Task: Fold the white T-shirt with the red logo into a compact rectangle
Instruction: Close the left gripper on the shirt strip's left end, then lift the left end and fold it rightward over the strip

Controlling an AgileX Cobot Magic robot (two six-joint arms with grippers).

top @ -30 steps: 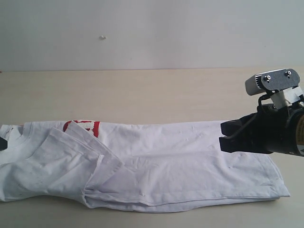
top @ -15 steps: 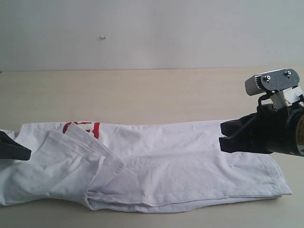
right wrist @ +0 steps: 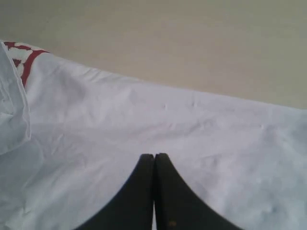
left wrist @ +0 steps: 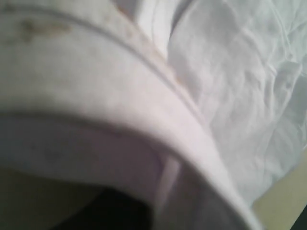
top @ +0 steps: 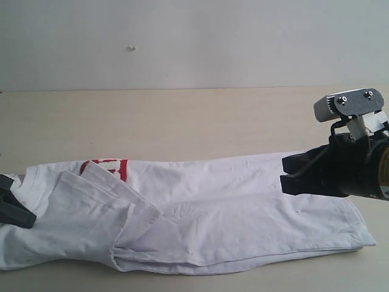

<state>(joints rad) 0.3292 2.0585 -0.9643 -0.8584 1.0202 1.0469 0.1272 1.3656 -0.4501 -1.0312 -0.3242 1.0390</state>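
The white T-shirt's collar end was shifted by the left gripper, closure not discernible, for folding; the right gripper was held above its hem, jaws together.

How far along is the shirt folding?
Done: the white T-shirt lies folded into a long strip, red logo peeking out. In hand: left gripper at the collar end, right gripper shut over the cloth. Left: folding the strip crosswise into a rectangle.

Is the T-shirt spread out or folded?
Partly folded: the white T-shirt lies as a long strip, layers stacked along its near edge, red logo mostly covered; no compact rectangle yet.
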